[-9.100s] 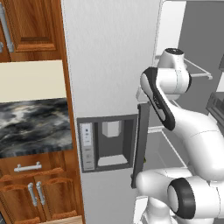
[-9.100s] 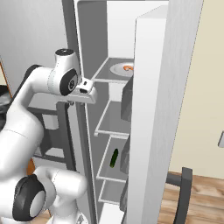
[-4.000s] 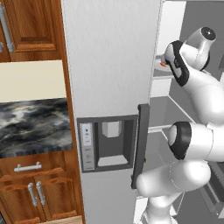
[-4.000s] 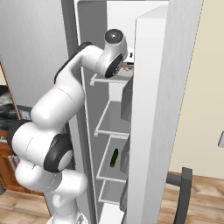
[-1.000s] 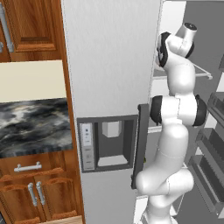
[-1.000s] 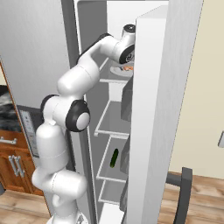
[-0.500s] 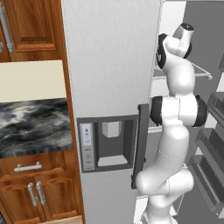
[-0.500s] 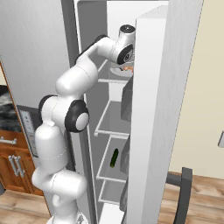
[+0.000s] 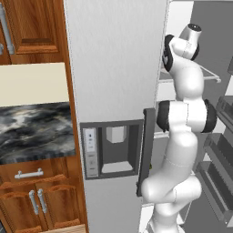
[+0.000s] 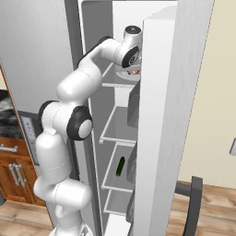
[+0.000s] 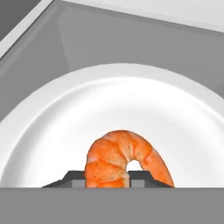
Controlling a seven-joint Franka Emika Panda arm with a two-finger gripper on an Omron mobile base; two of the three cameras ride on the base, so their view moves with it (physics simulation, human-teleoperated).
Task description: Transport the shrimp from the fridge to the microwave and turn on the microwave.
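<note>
End effector (image 11: 107,177) inside fridge (image 9: 118,68), fingertips either side of shrimp (image 11: 124,158) body on white plate (image 11: 52,127); firm contact cannot be told. Plate rim near shelf edge.

flat even rendered light, no glare, soft shading inside tall light-grey brushed-metal fridge (image 10: 161,115), round white plate (image 11: 52,131) bright, slightly soft hand view

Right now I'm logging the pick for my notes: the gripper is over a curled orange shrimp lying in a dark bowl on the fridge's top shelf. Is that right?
Not quite. The shrimp lies on a white plate, not in a dark bowl; the hand view shows it. The rest holds: the gripper is at the curled orange shrimp, on the top shelf of the fridge.
</note>
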